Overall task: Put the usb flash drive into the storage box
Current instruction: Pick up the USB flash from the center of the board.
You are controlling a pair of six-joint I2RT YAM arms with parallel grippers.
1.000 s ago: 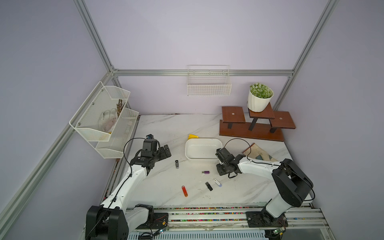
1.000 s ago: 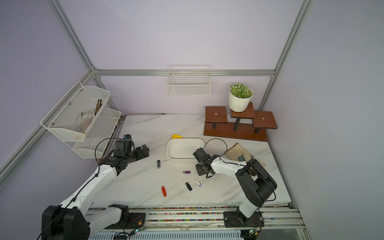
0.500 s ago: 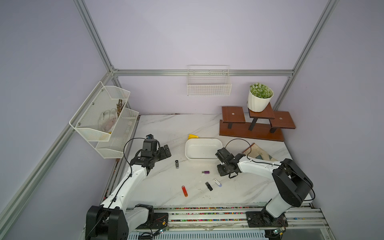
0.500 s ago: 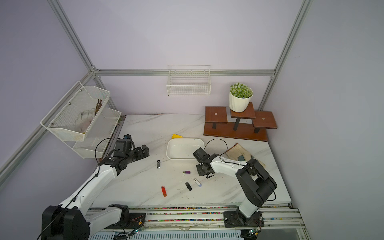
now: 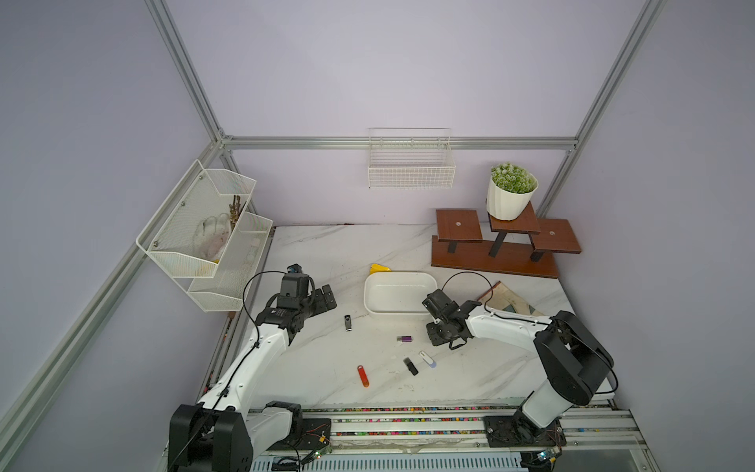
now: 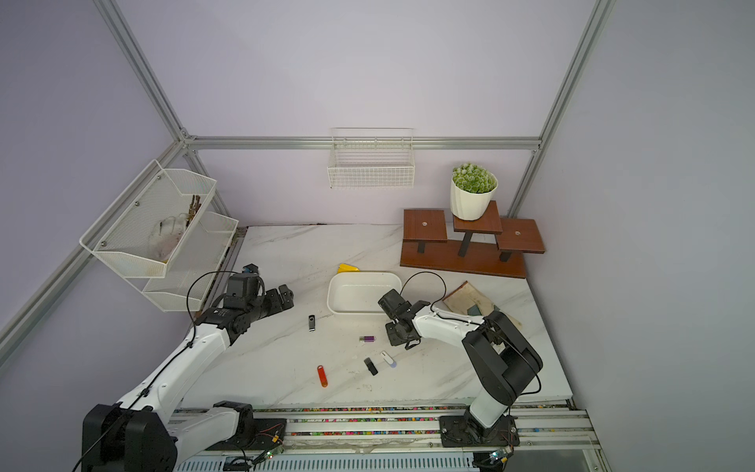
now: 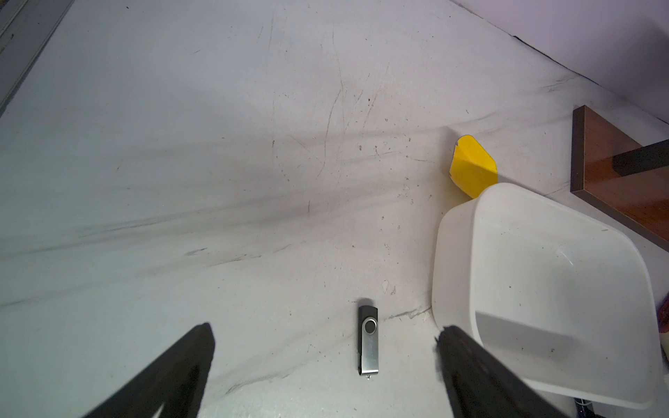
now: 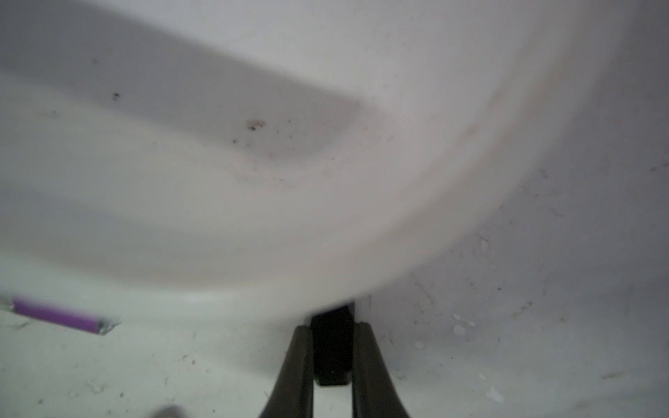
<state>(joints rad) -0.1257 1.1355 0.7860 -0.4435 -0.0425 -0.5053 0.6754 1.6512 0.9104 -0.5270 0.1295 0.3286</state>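
The storage box is a shallow white tub in mid-table, with nothing in it. My right gripper sits low beside its near right corner, shut on a small black usb flash drive whose far end is hidden under the box's rim. My left gripper hangs open left of the box. A black and silver swivel drive lies on the table just beyond its fingertips. A purple drive lies left of the right gripper.
White, black and orange drives lie toward the front edge. A yellow scrap sits behind the box. A wooden stand with a potted plant is at back right. A mesh rack hangs at left.
The right gripper's fingers have closed in onto the black drive. Neither arm has moved noticeably, and the left gripper stays open.
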